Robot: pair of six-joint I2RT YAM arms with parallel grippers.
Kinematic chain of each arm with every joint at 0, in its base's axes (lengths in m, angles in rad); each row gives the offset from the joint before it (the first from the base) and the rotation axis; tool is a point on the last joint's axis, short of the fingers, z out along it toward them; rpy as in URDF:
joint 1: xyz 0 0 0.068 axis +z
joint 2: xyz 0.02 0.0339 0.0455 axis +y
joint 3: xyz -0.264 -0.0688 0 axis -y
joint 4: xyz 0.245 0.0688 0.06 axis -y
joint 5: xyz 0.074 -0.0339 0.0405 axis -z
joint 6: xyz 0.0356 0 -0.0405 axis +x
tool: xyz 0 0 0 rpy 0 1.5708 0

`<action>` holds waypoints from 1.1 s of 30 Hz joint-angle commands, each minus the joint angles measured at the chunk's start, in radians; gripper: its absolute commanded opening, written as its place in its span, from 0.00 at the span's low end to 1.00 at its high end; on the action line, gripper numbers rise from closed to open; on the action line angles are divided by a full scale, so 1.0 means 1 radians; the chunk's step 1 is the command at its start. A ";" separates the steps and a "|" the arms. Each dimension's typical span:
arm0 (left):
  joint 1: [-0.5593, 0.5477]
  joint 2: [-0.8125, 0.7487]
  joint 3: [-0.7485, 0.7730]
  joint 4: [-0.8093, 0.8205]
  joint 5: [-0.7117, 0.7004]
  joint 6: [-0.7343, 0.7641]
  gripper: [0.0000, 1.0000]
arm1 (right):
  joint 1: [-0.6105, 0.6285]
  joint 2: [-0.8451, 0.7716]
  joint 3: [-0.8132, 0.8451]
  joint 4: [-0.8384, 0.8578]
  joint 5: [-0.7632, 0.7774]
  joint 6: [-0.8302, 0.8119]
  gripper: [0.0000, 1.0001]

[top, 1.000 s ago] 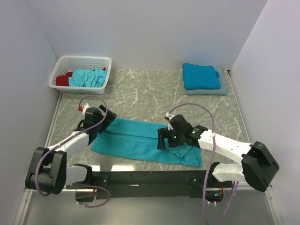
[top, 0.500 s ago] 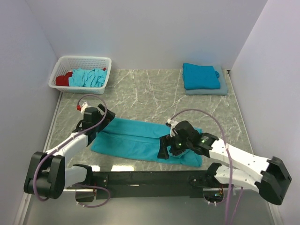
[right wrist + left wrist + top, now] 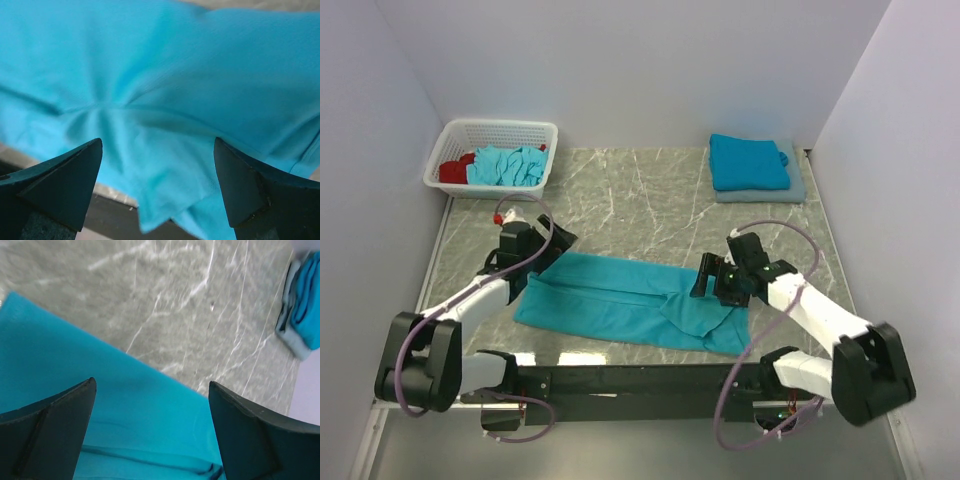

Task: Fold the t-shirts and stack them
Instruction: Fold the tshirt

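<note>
A teal t-shirt (image 3: 620, 300) lies folded into a long strip on the marble table, running left to right near the front. It fills the lower part of the left wrist view (image 3: 75, 405) and most of the right wrist view (image 3: 165, 90). My left gripper (image 3: 557, 243) is open and empty above the strip's far left end. My right gripper (image 3: 702, 282) is open and empty above the strip's right end, where a fold of cloth (image 3: 695, 312) lies bunched. More turquoise shirts (image 3: 507, 165) lie crumpled in the basket. A folded blue shirt (image 3: 748, 161) tops the back right stack.
A white lattice basket (image 3: 498, 132) stands at the back left with a red cloth (image 3: 453, 169) in it. The back right stack rests on a grey folded cloth (image 3: 798, 188) and shows in the left wrist view (image 3: 302, 305). Walls close in left, back and right.
My right gripper has moved to the right, now over the strip's right end. My left gripper has shifted slightly toward the back.
</note>
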 commanded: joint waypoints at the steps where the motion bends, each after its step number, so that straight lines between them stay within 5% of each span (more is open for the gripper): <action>1: -0.005 0.035 0.000 0.070 0.122 0.046 0.99 | -0.050 0.099 0.030 0.083 0.006 -0.019 0.98; 14: -0.006 -0.002 -0.196 0.098 0.113 -0.047 0.99 | -0.101 0.705 0.518 0.099 -0.069 -0.076 0.98; 22: -0.040 -0.212 -0.270 -0.040 0.050 -0.142 0.99 | -0.084 1.146 1.179 -0.119 -0.089 -0.128 0.98; 28: -0.164 -0.326 -0.353 -0.050 0.043 -0.322 1.00 | -0.060 1.403 1.615 -0.275 -0.167 -0.156 0.98; 33: -0.301 -0.418 -0.388 -0.151 0.037 -0.383 1.00 | -0.055 1.455 1.716 -0.221 -0.250 -0.162 0.98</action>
